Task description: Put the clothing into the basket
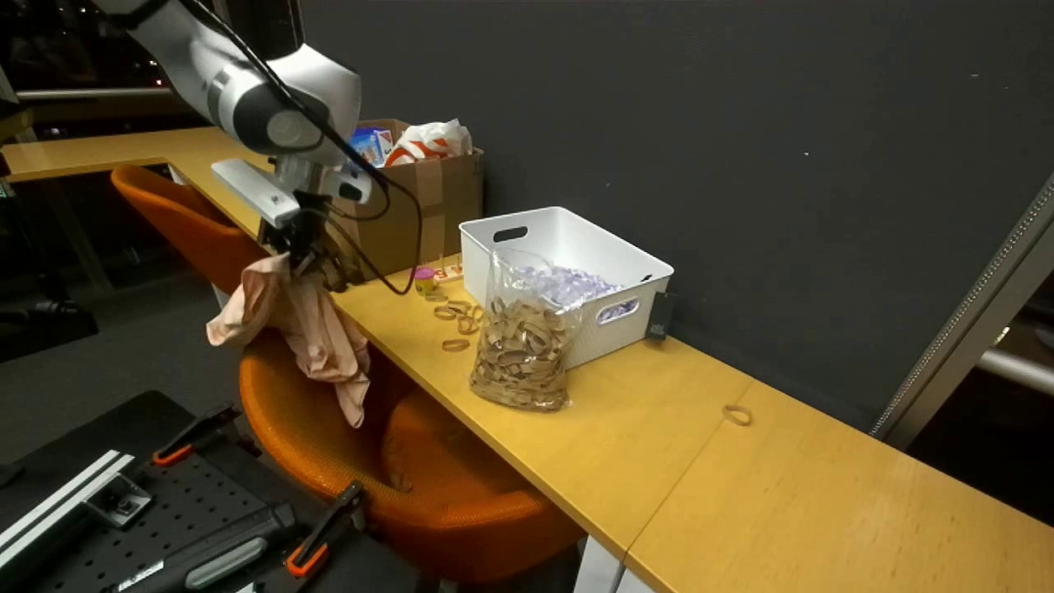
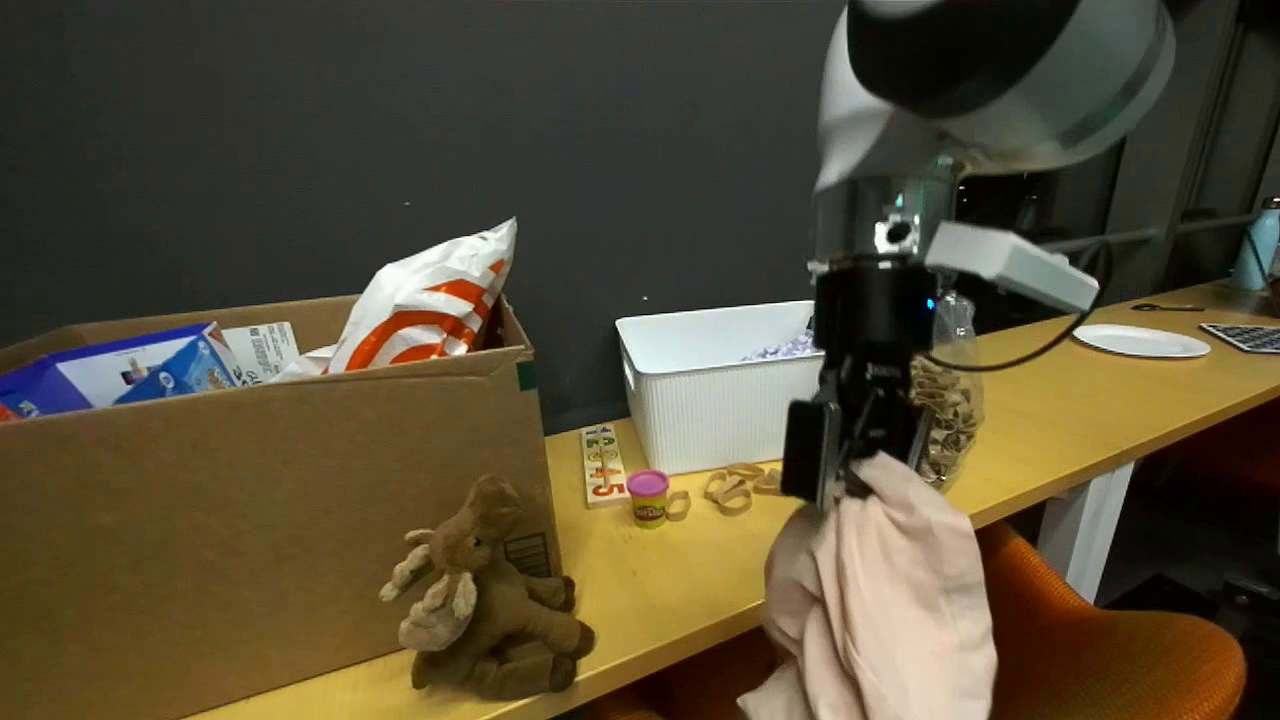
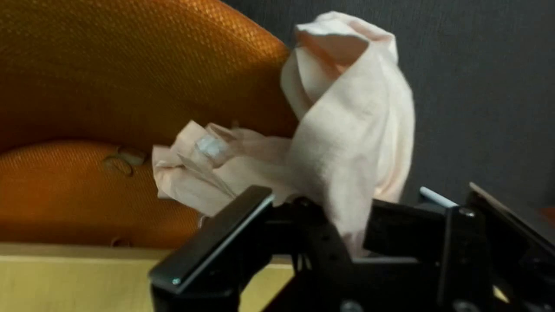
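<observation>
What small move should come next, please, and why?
Probably lift the pink cloth a little: it hangs from the jaws, and its bottom seems lower than the tabletop on which the white basket stands, so it might catch on the way.

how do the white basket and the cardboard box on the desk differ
Colour: the basket is white, while the box is brown.
Height: the box stands taller than the basket.
Contents: a white-and-orange bag sticks up above the box's rim, while the lilac filling lies below the basket's rim.
Shared: both stand on the desk, open at the top, with things inside.
</observation>
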